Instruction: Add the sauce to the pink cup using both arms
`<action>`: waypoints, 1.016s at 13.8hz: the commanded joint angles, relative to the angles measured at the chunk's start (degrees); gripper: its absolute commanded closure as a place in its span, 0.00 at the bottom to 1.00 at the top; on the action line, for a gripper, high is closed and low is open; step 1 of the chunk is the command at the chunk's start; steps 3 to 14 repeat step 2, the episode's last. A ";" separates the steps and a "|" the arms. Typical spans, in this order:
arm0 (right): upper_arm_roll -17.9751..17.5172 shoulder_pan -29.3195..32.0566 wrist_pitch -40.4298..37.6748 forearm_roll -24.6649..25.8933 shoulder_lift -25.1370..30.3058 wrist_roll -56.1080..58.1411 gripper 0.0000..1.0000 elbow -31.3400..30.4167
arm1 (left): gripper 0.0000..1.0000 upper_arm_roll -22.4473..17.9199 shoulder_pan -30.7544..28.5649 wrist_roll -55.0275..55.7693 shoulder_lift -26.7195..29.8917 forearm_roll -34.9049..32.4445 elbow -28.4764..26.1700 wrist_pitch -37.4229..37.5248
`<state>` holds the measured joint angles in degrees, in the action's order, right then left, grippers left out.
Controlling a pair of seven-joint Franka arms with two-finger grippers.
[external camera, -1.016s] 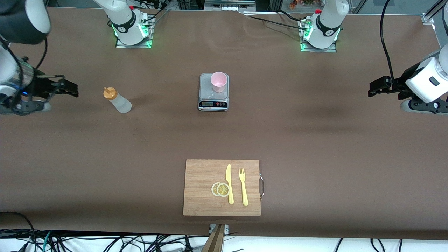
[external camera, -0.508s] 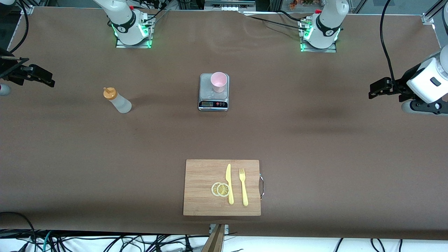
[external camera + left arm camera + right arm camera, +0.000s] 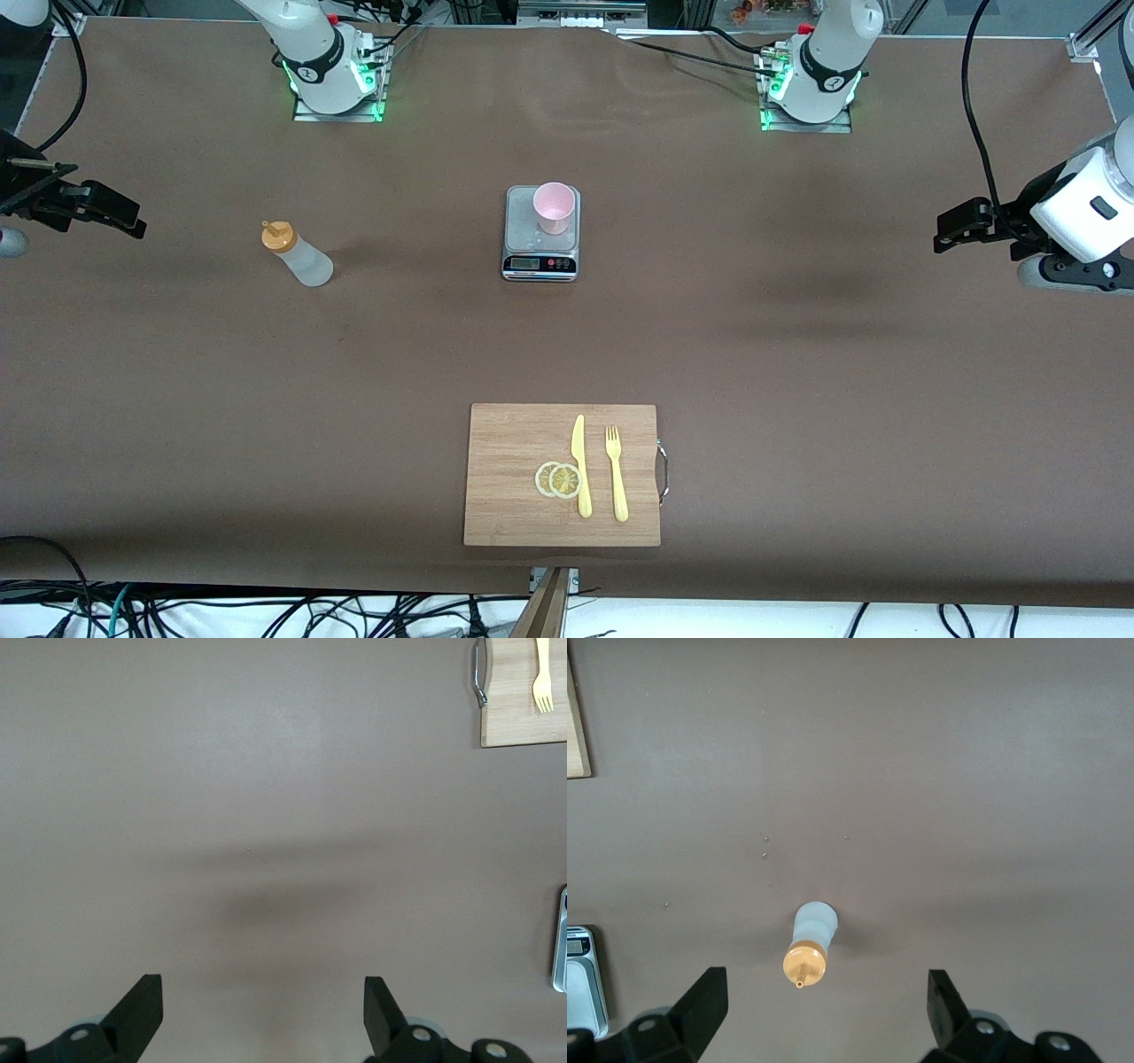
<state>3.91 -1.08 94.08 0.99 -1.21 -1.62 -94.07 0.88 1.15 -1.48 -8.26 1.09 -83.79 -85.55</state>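
The sauce bottle, whitish with an orange nozzle cap, stands upright on the brown table toward the right arm's end. The pink cup stands on the grey kitchen scale in the middle. My right gripper is open and empty, up over the table's edge at its own end, apart from the bottle. In the right wrist view the bottle shows between the open gripper's jaws, well below them. My left gripper is open and empty over bare table at its own end; its wrist view shows the gripper over plain tabletop.
A wooden cutting board lies nearer the front camera than the scale, with lemon slices, a yellow knife and a yellow fork. The two arm bases stand along the table's back edge.
The right arm has swung out toward its end of the table, its gripper moving away from the bottle. The left gripper has barely moved.
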 commanded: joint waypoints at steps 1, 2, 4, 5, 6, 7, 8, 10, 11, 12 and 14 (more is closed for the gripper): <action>-0.13 0.03 0.92 -0.81 0.25 -0.75 0.00 -0.32 | 0.00 -0.26 -0.10 -0.72 -0.62 0.05 1.53 0.12; -0.13 0.03 0.93 -0.81 0.25 -0.75 0.00 -0.32 | 0.00 -0.26 -0.10 -0.89 -0.62 -0.04 1.53 0.12; -0.13 0.03 0.93 -0.81 0.25 -0.75 0.00 -0.32 | 0.00 -0.26 -0.10 -0.89 -0.62 -0.04 1.53 0.12; -0.13 0.03 0.93 -0.81 0.25 -0.75 0.00 -0.32 | 0.00 -0.26 -0.10 -0.89 -0.62 -0.04 1.53 0.12; -0.13 0.03 0.93 -0.81 0.25 -0.75 0.00 -0.32 | 0.00 -0.26 -0.10 -0.89 -0.62 -0.04 1.53 0.12; -0.13 0.03 0.93 -0.81 0.25 -0.75 0.00 -0.32 | 0.00 -0.26 -0.10 -0.89 -0.62 -0.04 1.53 0.12; -0.13 0.03 0.93 -0.81 0.25 -0.75 0.00 -0.32 | 0.00 -0.26 -0.10 -0.89 -0.62 -0.04 1.53 0.12; -0.13 0.03 0.93 -0.81 0.25 -0.75 0.00 -0.32 | 0.00 -0.26 -0.10 -0.89 -0.62 -0.04 1.53 0.12; -0.13 0.03 0.93 -0.81 0.25 -0.75 0.00 -0.32 | 0.00 -0.26 -0.10 -0.89 -0.62 -0.04 1.53 0.12; -0.13 0.03 0.93 -0.81 0.25 -0.75 0.00 -0.32 | 0.00 -0.26 -0.10 -0.89 -0.62 -0.04 1.53 0.12; -0.13 0.03 0.93 -0.81 0.25 -0.75 0.00 -0.32 | 0.00 -0.26 -0.10 -0.89 -0.62 -0.04 1.53 0.12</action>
